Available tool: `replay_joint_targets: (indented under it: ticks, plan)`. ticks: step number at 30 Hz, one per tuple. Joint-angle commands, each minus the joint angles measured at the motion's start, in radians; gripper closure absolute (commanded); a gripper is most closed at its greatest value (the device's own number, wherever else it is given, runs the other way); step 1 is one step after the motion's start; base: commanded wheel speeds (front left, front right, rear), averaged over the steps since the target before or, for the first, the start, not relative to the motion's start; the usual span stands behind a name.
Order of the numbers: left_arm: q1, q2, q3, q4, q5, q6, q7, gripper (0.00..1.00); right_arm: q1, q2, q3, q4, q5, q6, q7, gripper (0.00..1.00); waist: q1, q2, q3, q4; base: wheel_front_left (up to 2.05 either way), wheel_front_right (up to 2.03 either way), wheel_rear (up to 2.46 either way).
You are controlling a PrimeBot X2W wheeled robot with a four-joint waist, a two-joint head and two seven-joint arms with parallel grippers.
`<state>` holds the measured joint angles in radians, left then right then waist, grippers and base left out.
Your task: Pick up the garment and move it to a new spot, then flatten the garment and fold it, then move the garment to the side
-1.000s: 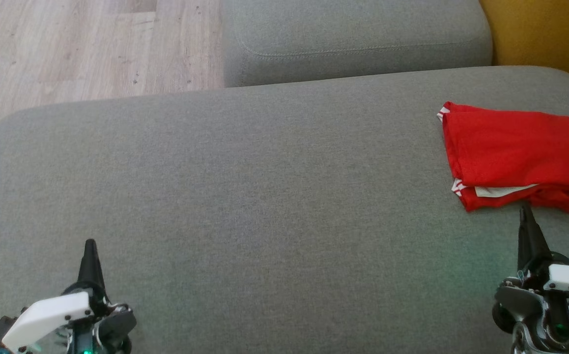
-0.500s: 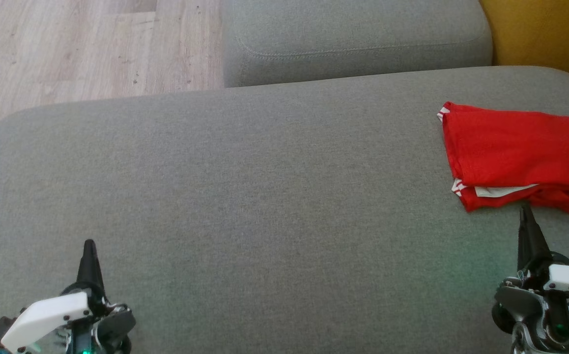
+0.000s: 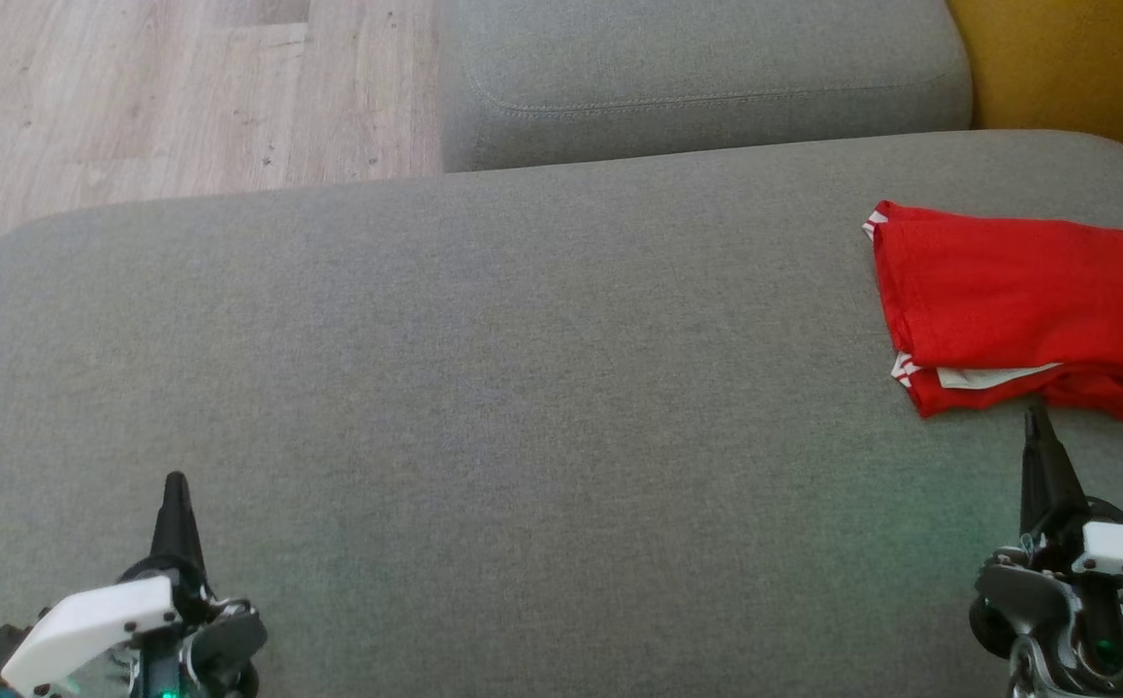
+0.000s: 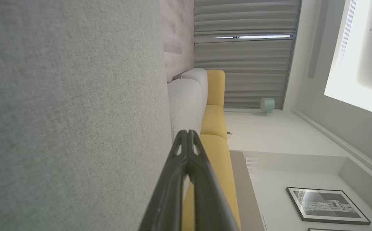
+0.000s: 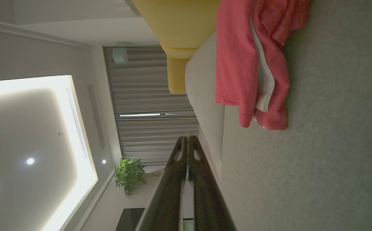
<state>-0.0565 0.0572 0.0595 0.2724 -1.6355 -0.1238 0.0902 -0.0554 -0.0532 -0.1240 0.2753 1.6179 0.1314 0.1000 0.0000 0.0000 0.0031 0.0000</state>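
Folded red garment (image 3: 1017,291) lies flat on grey cushion (image 3: 523,388), long axis left-right, white-trimmed corners pointing left; left pincer (image 3: 174,485) and right pincer (image 3: 1037,419) both pressed together, empty

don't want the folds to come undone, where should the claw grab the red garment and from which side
Probably the near-left corner of the red garment: there its folded layers stack, white trim showing between them. Come from the near side, low along the grey cushion. The right claw sits shut just short of that edge, so it would open first, then pinch all layers.
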Motion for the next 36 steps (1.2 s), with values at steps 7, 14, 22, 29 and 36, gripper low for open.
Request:
replay_joint_targets:
  ticks: [7, 14, 22, 29, 36]
  plan:
    - [-0.050, 0.007, 0.035, -0.028, 0.011, -0.007, 0.008, 1.00, -0.052, -0.003, 0.018, -0.031, -0.003, -0.001, 0.007, 1.00, 0.0000, 0.0000, 0.000, 0.000, 0.00, 0.00, 0.00]
    - [-0.050, 0.006, 0.037, -0.028, 0.012, -0.007, 0.009, 1.00, -0.052, -0.003, 0.017, -0.031, -0.003, -0.001, 0.007, 1.00, 0.0000, 0.0000, 0.000, 0.000, 0.00, 0.00, 0.00]
    - [-0.050, 0.005, 0.039, -0.028, 0.014, -0.007, 0.010, 1.00, -0.052, -0.002, 0.016, -0.031, -0.004, -0.001, 0.008, 1.00, 0.0000, 0.0000, 0.000, 0.000, 0.00, 0.00, 0.00]
    - [-0.050, 0.003, 0.040, -0.028, 0.015, -0.007, 0.012, 1.00, -0.052, -0.001, 0.016, -0.031, -0.005, -0.001, 0.009, 1.00, 0.0000, 0.0000, 0.000, 0.000, 0.00, 0.00, 0.00]
    - [-0.050, 0.002, 0.042, -0.028, 0.017, -0.007, 0.013, 1.00, -0.052, -0.001, 0.015, -0.031, -0.005, -0.001, 0.009, 1.00, 0.0000, 0.0000, 0.000, 0.000, 0.00, 0.00, 0.00]
